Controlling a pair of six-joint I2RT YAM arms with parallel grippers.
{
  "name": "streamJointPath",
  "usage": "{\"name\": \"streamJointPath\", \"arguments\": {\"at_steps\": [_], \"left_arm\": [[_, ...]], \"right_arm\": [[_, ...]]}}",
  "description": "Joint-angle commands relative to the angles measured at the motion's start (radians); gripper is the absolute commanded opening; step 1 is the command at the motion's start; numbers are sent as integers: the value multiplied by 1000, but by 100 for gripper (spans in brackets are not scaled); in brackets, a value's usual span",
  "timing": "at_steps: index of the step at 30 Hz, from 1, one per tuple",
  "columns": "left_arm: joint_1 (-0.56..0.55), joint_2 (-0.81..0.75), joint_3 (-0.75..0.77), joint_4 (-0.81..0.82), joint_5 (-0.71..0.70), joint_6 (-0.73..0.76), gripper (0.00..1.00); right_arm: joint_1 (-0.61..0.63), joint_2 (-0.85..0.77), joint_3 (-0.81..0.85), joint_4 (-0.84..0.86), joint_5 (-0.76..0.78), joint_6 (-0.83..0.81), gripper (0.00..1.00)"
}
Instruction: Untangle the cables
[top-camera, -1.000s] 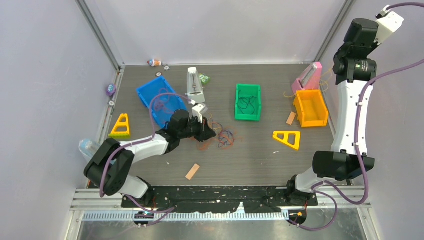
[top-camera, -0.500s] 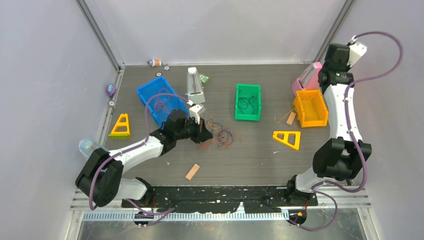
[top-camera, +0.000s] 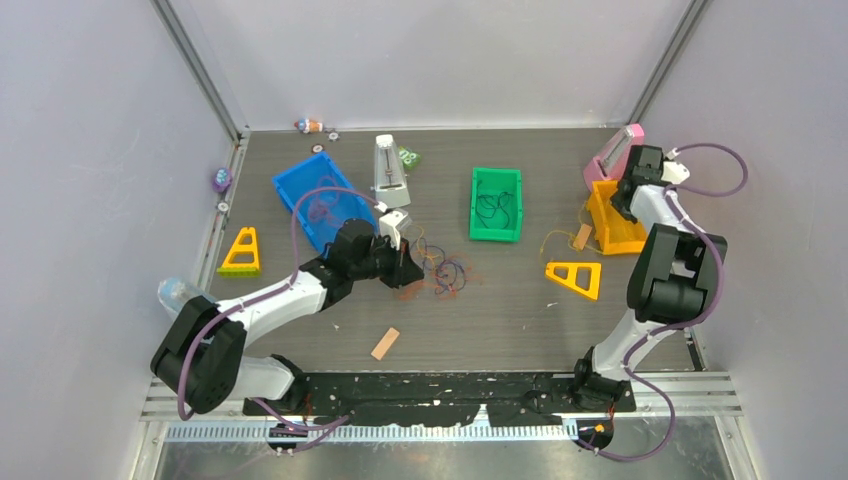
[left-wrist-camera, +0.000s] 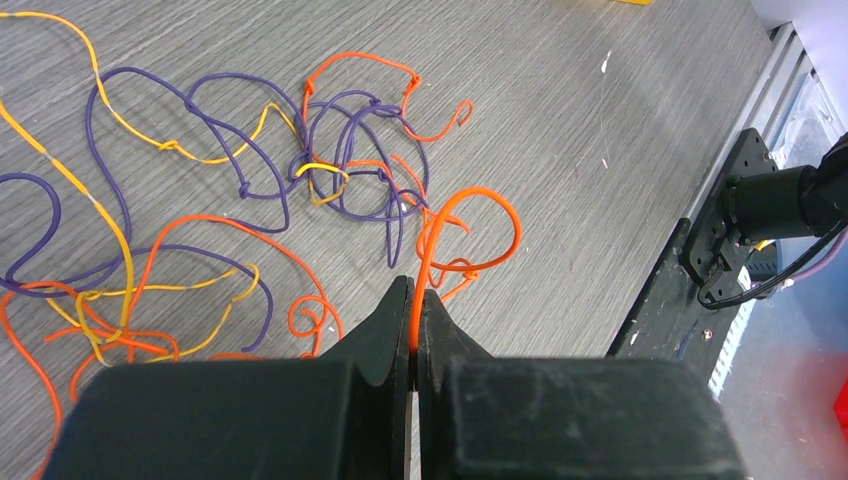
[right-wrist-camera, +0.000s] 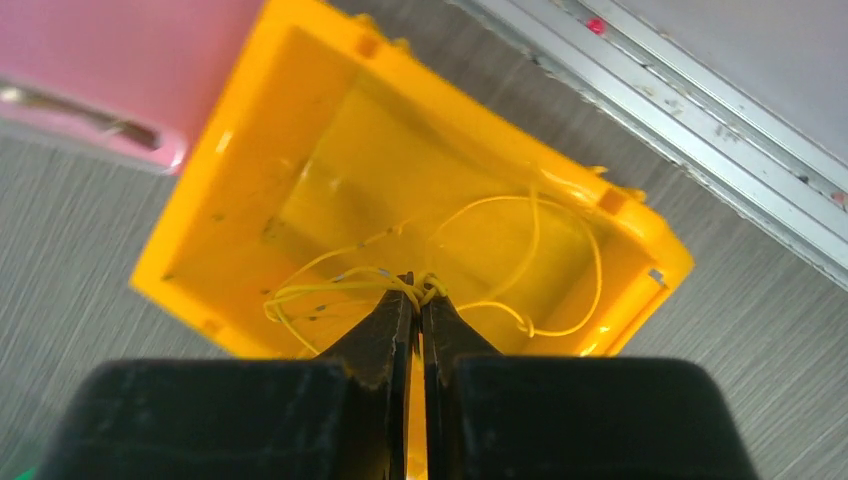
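A tangle of orange, purple and yellow cables (top-camera: 440, 275) lies mid-table; the left wrist view shows it spread out (left-wrist-camera: 330, 175). My left gripper (top-camera: 408, 268) (left-wrist-camera: 413, 300) is shut on an orange cable (left-wrist-camera: 470, 205) at the tangle's edge. My right gripper (top-camera: 618, 205) (right-wrist-camera: 416, 295) is shut on a yellow cable (right-wrist-camera: 500, 240), held over the orange bin (top-camera: 620, 235) (right-wrist-camera: 330, 120), its loops hanging into the bin. A yellow strand (top-camera: 552, 240) trails left of that bin.
A green bin (top-camera: 497, 228) holds a dark cable. A blue bin (top-camera: 300, 185), a white metronome-like block (top-camera: 389, 175), a pink block (top-camera: 612, 155), two yellow triangles (top-camera: 575, 278) (top-camera: 241, 252) and tan sticks (top-camera: 385, 343) (top-camera: 582, 237) lie around.
My right arm has swung down from high at the back right to the orange bin, bringing the yellow cable with it. My left gripper has stayed at the tangle.
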Motion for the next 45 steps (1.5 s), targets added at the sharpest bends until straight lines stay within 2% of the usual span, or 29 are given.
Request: {"name": "streamJointPath", "arguments": {"at_steps": [1, 5, 9, 10, 12, 19, 23, 31, 38, 45], "left_arm": [[-3, -8, 21, 17, -19, 29, 0], [-3, 1, 5, 50, -29, 37, 0], [-3, 15, -7, 94, -29, 41, 0], [-2, 17, -9, 103, -28, 42, 0], [-2, 23, -15, 124, -25, 41, 0], [-4, 39, -50, 206, -4, 27, 0], [-3, 10, -77, 227, -3, 26, 0], [-3, -53, -92, 204, -7, 29, 0], [-5, -76, -94, 180, -19, 35, 0], [-4, -79, -96, 176, -24, 41, 0]], "right_arm": [[-53, -4, -28, 68, 46, 112, 5], [-70, 42, -28, 54, 37, 83, 7], [-69, 47, -11, 31, -5, 50, 36], [-65, 25, -10, 27, 1, 46, 53], [-55, -24, -6, 13, 33, 26, 72], [35, -227, -27, -70, 188, -46, 97], [104, -328, -52, -136, 184, -55, 95], [207, -507, -270, -151, 103, 98, 95], [210, -495, -383, -66, 70, 179, 95], [210, -377, -414, 61, 34, 200, 96]]}}
